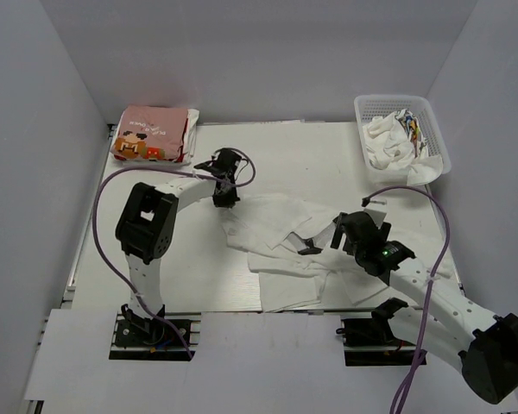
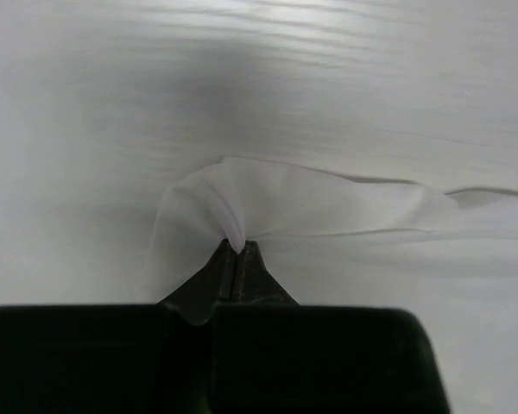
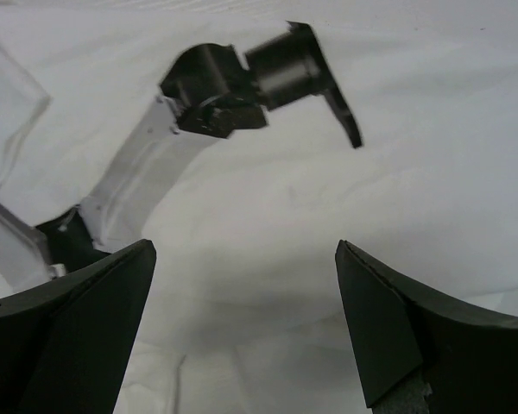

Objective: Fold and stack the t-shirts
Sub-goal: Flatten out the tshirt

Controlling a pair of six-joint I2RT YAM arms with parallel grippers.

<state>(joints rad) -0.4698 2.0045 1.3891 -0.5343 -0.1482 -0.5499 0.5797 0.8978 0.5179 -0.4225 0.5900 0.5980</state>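
The large white t-shirt [image 1: 285,246] lies crumpled across the middle of the table. My left gripper [image 1: 225,197] is at its upper left corner, shut on a pinch of the white cloth [image 2: 242,203]; its own view shows my left gripper [image 2: 239,246] with the jaws pressed together. My right gripper [image 1: 315,241] is open above the middle of the shirt; in its wrist view my right gripper [image 3: 246,259] has wide-spread jaws over the white t-shirt [image 3: 268,224]. The pink t-shirt [image 1: 151,134] with an orange-brown cartoon print lies folded at the far left.
A white lattice basket [image 1: 434,129] with white cloth in it stands at the far right. Grey walls close the table on three sides. The black-and-grey print on the white t-shirt shows in the right wrist view. Purple cables hang beside both arms.
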